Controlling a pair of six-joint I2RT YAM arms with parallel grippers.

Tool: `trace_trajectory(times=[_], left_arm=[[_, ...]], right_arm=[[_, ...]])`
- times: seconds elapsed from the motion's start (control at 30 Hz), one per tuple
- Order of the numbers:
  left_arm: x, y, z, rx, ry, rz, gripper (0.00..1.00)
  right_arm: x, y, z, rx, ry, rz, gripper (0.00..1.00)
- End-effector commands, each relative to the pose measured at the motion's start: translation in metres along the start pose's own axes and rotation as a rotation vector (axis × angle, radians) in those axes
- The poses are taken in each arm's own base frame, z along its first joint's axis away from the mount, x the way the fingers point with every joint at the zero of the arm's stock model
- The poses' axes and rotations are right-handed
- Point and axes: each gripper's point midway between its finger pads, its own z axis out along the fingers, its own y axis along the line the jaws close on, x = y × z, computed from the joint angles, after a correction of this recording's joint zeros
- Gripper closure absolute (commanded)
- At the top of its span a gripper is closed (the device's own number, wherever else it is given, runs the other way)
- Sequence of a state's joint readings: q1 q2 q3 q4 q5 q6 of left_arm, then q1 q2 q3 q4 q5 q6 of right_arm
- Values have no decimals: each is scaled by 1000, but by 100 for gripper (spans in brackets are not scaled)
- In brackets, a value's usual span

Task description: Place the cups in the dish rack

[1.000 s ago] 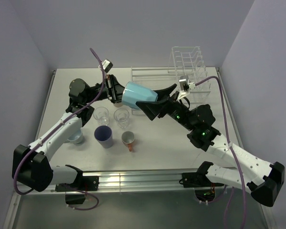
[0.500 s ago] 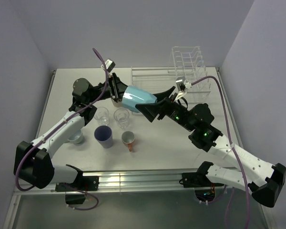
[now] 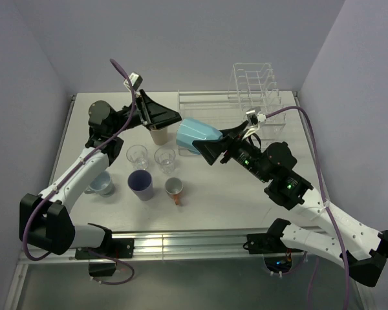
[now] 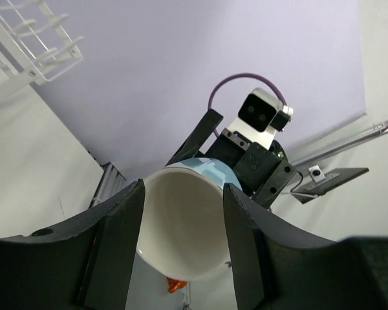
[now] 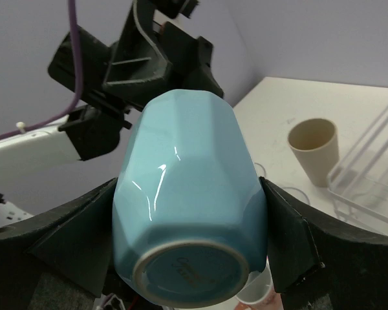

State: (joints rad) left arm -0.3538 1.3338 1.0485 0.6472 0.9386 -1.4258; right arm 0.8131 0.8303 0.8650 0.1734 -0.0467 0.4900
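walls: plain pale lavender walls (image 3: 181,39) on three sides | table: flat white matte tabletop (image 3: 213,206), silver metal rail (image 3: 187,242) along near edge | below: dull grey floor (image 3: 200,287) | light: even, soft, faint shadows

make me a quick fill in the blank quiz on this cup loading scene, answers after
1. The cup in the right gripper is coloured ____.
2. The left gripper, holding nothing, has its jaws ____.
3. The tall tan cup stands on the table with its mouth facing ____.
4. The number of cups in the dish rack is ____.
Answers: light blue; open; up; zero.
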Motion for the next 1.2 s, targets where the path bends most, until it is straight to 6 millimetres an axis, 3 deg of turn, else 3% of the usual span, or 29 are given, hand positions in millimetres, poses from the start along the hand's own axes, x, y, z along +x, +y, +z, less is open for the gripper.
trace_trajectory(times=[0.0, 0.13, 0.2, 0.23, 0.27, 0.3, 0.33, 0.37, 0.4, 0.43, 0.47, 0.5, 0.53, 0.57, 0.6, 0.63, 0.67, 0.7, 0.73, 0.77, 0.8, 0.83, 0.87, 1.0, 1.17], left_arm=[[-17, -25, -13, 21, -37, 101, 42], [-46, -12, -38, -59, -116, 118, 42], [-56, -2, -48, -114, -148, 116, 41], [-65, 2, -57, -145, -178, 124, 41], [-72, 11, -61, -198, -203, 89, 41], [-77, 18, -66, -237, -217, 126, 41], [-83, 23, -71, -279, -241, 131, 41], [-94, 24, -74, -324, -284, 155, 42], [-92, 40, -80, -405, -280, 146, 42], [-94, 45, -83, -445, -292, 148, 42], [-97, 46, -85, -478, -302, 163, 42], [-97, 59, -94, -556, -319, 162, 42], [-99, 62, -97, -588, -330, 170, 42], [-100, 64, -100, -611, -339, 180, 42], [-103, 69, -106, -655, -355, 208, 42], [-99, 75, -111, -693, -354, 193, 42], [-98, 79, -115, -717, -352, 211, 42], [-99, 81, -119, -741, -366, 221, 42], [-96, 85, -122, -760, -364, 213, 42], [-94, 89, -125, -775, -363, 215, 42], [-92, 91, -128, -787, -359, 228, 42], [-91, 92, -130, -800, -363, 229, 42], [-88, 97, -132, -809, -357, 225, 42], [-80, 103, -134, -813, -326, 239, 42], [-75, 107, -136, -819, -302, 243, 42]], right_arm=[[-71, 21, -10, -10, -192, -25, 100], [-72, 6, -9, 67, -165, -37, 100], [-84, 2, -8, 106, -177, -54, 100], [-75, -10, -1, 154, -126, -62, 100], [-90, -7, 2, 167, -141, -79, 100], [-95, -17, 5, 219, -132, -93, 100], [-77, -36, 18, 287, -47, -108, 100], [-100, -31, 23, 297, -68, -123, 100], [-106, -43, 29, 346, -52, -136, 100], [-79, -71, 45, 423, 68, -141, 100], [-101, -66, 55, 429, 50, -159, 100], [-102, -76, 63, 466, 76, -172, 100], [-72, -113, 77, 562, 201, -181, 100], [-91, -110, 89, 566, 182, -202, 100], [-88, -120, 97, 594, 213, -211, 100], [-56, -156, 109, 674, 323, -213, 100], [-69, -156, 120, 679, 301, -224, 100], [-46, -180, 134, 718, 360, -227, 100], [-40, -193, 136, 747, 389, -228, 100], [-50, -194, 146, 744, 362, -227, 100], [-47, -203, 151, 756, 372, -227, 100], [-22, -225, 160, 784, 431, -226, 100], [-28, -229, 167, 779, 412, -228, 100], [8, -272, 184, 822, 468, -222, 100], [28, -300, 182, 851, 508, -218, 100]])
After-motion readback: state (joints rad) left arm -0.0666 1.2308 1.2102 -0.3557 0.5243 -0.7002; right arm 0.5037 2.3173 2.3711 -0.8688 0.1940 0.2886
